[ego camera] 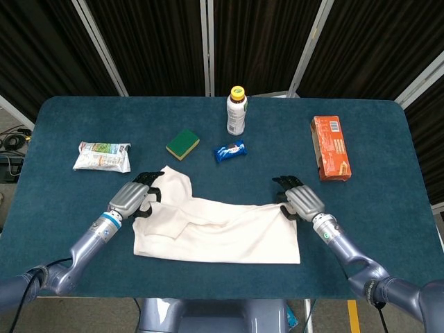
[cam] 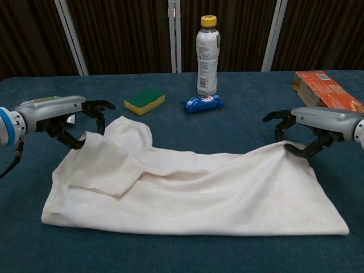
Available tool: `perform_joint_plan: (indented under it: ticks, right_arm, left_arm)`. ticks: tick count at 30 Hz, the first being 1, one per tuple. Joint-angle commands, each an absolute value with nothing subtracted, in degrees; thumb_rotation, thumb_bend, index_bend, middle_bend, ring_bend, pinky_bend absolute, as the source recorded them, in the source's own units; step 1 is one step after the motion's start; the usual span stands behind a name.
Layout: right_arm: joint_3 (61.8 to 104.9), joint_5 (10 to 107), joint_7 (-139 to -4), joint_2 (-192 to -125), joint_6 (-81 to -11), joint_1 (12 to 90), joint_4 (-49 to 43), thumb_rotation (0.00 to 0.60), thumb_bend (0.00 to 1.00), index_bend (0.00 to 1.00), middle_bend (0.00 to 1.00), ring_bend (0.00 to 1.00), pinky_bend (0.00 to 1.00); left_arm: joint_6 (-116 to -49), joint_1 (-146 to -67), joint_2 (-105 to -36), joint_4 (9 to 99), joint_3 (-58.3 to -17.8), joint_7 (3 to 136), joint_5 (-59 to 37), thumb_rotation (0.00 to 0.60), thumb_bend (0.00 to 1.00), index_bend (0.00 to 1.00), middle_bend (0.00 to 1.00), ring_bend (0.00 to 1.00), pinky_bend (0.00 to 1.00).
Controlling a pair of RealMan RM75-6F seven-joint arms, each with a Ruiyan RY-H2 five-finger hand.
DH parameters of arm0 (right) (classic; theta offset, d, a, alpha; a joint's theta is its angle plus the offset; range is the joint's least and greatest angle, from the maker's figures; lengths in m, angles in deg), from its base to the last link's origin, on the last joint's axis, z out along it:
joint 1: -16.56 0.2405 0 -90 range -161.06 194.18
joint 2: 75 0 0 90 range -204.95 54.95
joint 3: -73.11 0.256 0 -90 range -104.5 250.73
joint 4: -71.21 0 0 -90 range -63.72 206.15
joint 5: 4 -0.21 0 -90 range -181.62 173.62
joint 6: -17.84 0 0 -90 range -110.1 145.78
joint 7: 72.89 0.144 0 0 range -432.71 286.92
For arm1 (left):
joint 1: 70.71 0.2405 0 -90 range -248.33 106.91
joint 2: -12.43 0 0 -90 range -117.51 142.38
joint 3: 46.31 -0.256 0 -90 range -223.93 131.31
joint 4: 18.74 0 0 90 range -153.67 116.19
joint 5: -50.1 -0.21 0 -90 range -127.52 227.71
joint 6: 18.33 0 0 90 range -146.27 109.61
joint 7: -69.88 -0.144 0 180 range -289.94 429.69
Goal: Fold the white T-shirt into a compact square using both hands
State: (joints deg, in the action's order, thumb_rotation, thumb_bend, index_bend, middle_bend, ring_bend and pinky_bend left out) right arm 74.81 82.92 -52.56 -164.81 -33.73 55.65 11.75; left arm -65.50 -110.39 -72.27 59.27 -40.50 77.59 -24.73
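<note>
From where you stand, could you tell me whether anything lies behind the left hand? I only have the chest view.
Observer: Yes. A white and green snack packet lies on the table beyond the left hand, toward the left edge and apart from the fingers.
Operator: Thank you. My frame also cuts off the orange box; is it near the right hand?
Observer: It lies flat, further back and to the right, with bare blue table between them.
Operator: Does the white T-shirt hang over the front edge?
Observer: No, its near hem stops short, with a strip of table showing.
</note>
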Motion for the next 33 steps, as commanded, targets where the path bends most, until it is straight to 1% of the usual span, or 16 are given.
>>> perform_joint_plan:
  ticks: [1, 2, 3, 5, 7, 9, 11, 13, 15, 19, 22, 24, 26, 33]
  right_arm:
    - [74.66, 83.08, -52.48, -165.13, -33.55, 55.86, 12.26, 0.6, 0.49, 0.71, 0.07, 0.0, 0.0]
    - [74.65, 83.11, -52.52, -165.25, -33.57, 55.89, 12.47, 0.6, 0.49, 0.69, 0.07, 0.0, 0.0]
    - [74.63, 83.15, -52.53, -165.35, -33.58, 55.92, 12.64, 0.6, 0.48, 0.65, 0.07, 0.0, 0.0]
    - [74.52, 83.18, -52.82, -165.59, -33.39, 56.03, 13.27, 0.6, 0.48, 0.54, 0.06, 0.0, 0.0]
    - [74.35, 83.35, -52.62, -165.6, -33.31, 56.12, 13.39, 0.6, 0.48, 0.35, 0.03, 0.0, 0.0]
    - [74.17, 83.44, -51.98, -165.36, -33.14, 56.18, 13.19, 0.6, 0.48, 0.21, 0.01, 0.0, 0.0]
    - [73.99, 83.63, -51.36, -165.0, -33.15, 56.2, 12.86, 0.6, 0.47, 0.1, 0.0, 0.0, 0.0]
    - [73.73, 83.96, -50.86, -164.33, -33.58, 56.05, 12.23, 0.6, 0.47, 0.02, 0.0, 0.0, 0.0]
    - [73.53, 84.26, -50.62, -163.75, -34.15, 55.84, 11.67, 0.6, 0.47, 0.0, 0.0, 0.0, 0.0]
    - [72.82, 85.36, -49.97, -161.45, -36.56, 54.81, 9.18, 0.6, 0.47, 0.0, 0.0, 0.0, 0.0]
    - [72.02, 86.49, -49.13, -158.65, -40.06, 53.06, 5.92, 0.6, 0.47, 0.0, 0.0, 0.0, 0.0]
    - [71.4, 87.06, -48.82, -156.62, -42.13, 51.8, 3.72, 0.6, 0.44, 0.0, 0.0, 0.0, 0.0]
    - [70.39, 87.73, -48.32, -153.48, -45.72, 49.39, 0.59, 0.6, 0.43, 0.0, 0.0, 0.0, 0.0]
    - [69.31, 88.2, -48.57, -148.94, -52.37, 44.71, -3.68, 0.6, 0.43, 0.0, 0.0, 0.0, 0.0]
  left_arm:
    - [-65.2, -110.64, -72.53, 59.03, -40.38, 77.16, -24.38, 0.6, 0.58, 0.72, 0.0, 0.0, 0.0]
    - [-65.16, -110.68, -72.61, 58.97, -40.34, 77.1, -24.29, 0.6, 0.58, 0.72, 0.0, 0.0, 0.0]
    - [-65.16, -110.71, -72.68, 58.91, -40.31, 77.03, -24.23, 0.6, 0.58, 0.72, 0.0, 0.0, 0.0]
    - [-65.05, -110.87, -72.94, 58.58, -40.17, 76.81, -23.99, 0.6, 0.58, 0.72, 0.0, 0.0, 0.0]
    - [-64.95, -111.02, -73.22, 58.19, -40.03, 76.66, -23.76, 0.6, 0.58, 0.72, 0.0, 0.0, 0.0]
    - [-64.93, -111.08, -73.4, 57.95, -39.98, 76.63, -23.65, 0.6, 0.58, 0.72, 0.0, 0.0, 0.0]
    - [-64.92, -111.12, -73.6, 57.6, -39.96, 76.59, -23.56, 0.6, 0.58, 0.72, 0.0, 0.0, 0.0]
    - [-64.78, -111.16, -73.81, 57.18, -39.98, 76.64, -23.44, 0.6, 0.58, 0.72, 0.0, 0.0, 0.0]
    - [-64.77, -111.16, -73.91, 56.96, -40.0, 76.71, -23.42, 0.6, 0.58, 0.72, 0.0, 0.0, 0.0]
    - [-64.88, -111.14, -73.94, 56.57, -39.96, 77.04, -23.52, 0.6, 0.58, 0.72, 0.0, 0.0, 0.0]
    - [-64.8, -111.13, -73.87, 56.2, -40.01, 77.25, -23.56, 0.6, 0.58, 0.72, 0.0, 0.0, 0.0]
    - [-64.57, -111.2, -73.91, 55.86, -39.98, 77.38, -23.42, 0.6, 0.58, 0.72, 0.0, 0.0, 0.0]
    - [-64.07, -111.38, -74.19, 55.2, -39.79, 77.68, -22.97, 0.6, 0.58, 0.72, 0.0, 0.0, 0.0]
    - [-63.4, -111.91, -75.3, 53.68, -39.32, 77.96, -22.41, 0.6, 0.58, 0.72, 0.0, 0.0, 0.0]
